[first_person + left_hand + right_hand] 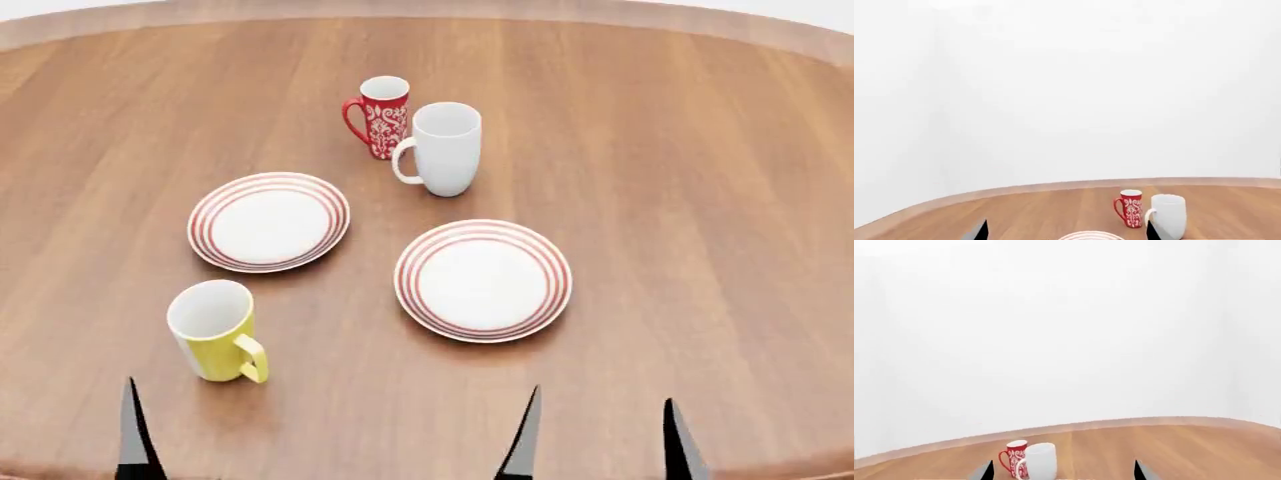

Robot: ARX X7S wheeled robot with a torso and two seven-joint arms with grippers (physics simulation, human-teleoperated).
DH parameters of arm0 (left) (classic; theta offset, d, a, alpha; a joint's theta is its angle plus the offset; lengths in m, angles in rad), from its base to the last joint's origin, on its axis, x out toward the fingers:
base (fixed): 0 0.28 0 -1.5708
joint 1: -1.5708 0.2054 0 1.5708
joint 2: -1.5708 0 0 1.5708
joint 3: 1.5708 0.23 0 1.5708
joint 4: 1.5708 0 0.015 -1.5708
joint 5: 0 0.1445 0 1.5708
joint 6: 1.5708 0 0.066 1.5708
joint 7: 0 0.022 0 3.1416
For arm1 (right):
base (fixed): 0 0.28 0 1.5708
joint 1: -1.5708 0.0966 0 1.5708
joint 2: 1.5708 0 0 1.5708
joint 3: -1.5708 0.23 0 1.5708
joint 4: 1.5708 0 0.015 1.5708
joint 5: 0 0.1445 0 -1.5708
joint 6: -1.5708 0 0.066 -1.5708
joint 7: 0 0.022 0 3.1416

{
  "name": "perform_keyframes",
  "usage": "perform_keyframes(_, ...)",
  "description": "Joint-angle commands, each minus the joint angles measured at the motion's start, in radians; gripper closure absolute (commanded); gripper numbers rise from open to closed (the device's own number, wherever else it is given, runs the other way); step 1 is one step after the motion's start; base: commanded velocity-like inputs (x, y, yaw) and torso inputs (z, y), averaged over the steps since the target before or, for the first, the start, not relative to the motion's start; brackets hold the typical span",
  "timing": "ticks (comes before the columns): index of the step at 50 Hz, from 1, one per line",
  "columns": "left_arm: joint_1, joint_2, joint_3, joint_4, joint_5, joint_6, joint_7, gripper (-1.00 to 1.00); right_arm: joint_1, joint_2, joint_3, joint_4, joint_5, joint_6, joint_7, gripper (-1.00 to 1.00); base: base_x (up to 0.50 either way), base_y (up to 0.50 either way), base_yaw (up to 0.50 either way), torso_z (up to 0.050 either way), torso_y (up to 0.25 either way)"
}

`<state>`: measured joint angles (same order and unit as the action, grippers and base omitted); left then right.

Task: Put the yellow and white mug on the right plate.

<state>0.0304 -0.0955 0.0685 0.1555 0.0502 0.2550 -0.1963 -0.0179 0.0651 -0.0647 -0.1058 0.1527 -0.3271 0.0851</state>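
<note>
From my seat, the round wooden table (667, 130) carries everything. At its near-left edge my left gripper (134, 440) shows only one dark fingertip in the head view, though the left wrist view shows two tips spread wide with nothing between them, so I read it as released. Just beyond it stands the glossy yellow and white mug (214, 330), upright, near the table's near edge, its loop handle turned toward me and to the right. Farther in sits the left red-ringed white plate (268, 221), bare. Toward the far edge the slim red patterned mug (379, 117) touches or nearly touches the taller plain white mug (443, 148) (I cannot tell which). The right red-ringed white plate (482, 279) lies mid-table, bare, well apart from the yellow mug. My right gripper (601, 440) hangs at the near edge, fingers parted, holding nothing.

The risks I see: clipping the glossy mug's rim and toppling it, a grip slipping, or choosing the wrong plate. No readable writing anywhere.
</note>
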Motion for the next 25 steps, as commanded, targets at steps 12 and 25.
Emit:
perform_keyframes(12, 0.03, -0.008, -0.068, 0.19, 0.07, 0.218, -0.116, -1.0, -0.011, 0.001, 0.008, -0.078, -0.002, -0.326, 0.01, -1.0, 0.0, 0.15, 0.0, 0.0, 0.0)
perform_keyframes(25, 0.027, -0.025, -0.044, 0.167, 0.067, 0.204, -0.128, -1.0, -0.014, 0.021, -0.02, -0.076, -0.019, -0.299, 0.032, -1.0, 0.0, 0.48, 0.0, 0.0, 0.0)
